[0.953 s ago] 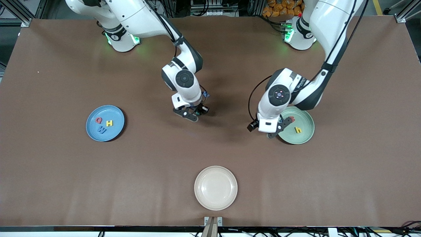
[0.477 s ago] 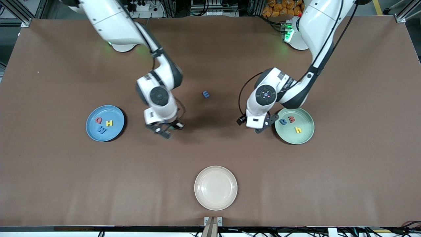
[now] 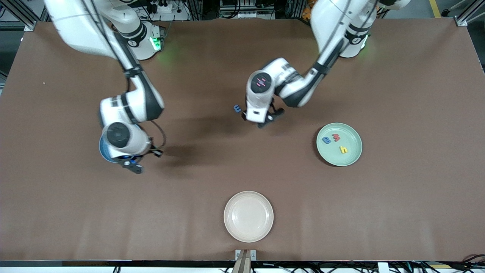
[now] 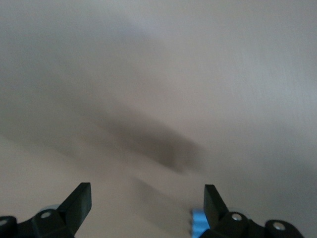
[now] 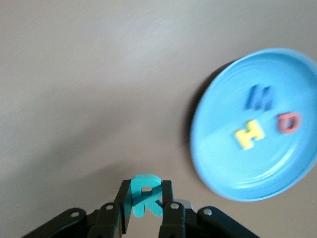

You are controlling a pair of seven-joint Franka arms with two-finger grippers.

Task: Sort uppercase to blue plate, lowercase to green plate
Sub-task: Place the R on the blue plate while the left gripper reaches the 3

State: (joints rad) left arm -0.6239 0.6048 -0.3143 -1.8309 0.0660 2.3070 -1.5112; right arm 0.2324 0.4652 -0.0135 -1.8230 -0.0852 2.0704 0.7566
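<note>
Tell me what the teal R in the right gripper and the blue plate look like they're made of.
Teal R: probably foam; thick, matte, flat-cut edges, pinched in the right gripper. Blue plate: likely plastic; smooth, uniform colour, soft sheen along its raised rim.

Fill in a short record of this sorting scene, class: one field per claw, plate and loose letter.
right claw: shut on teal foam letter R, beside the round sky-blue plastic plate
left claw: open, over the brown table beside the small blue E-shaped foam letter
blue plate: holds blue M, yellow H, red Q
round pale green plastic plate: holds three small letters
round cream-white plate: nothing on it
</note>
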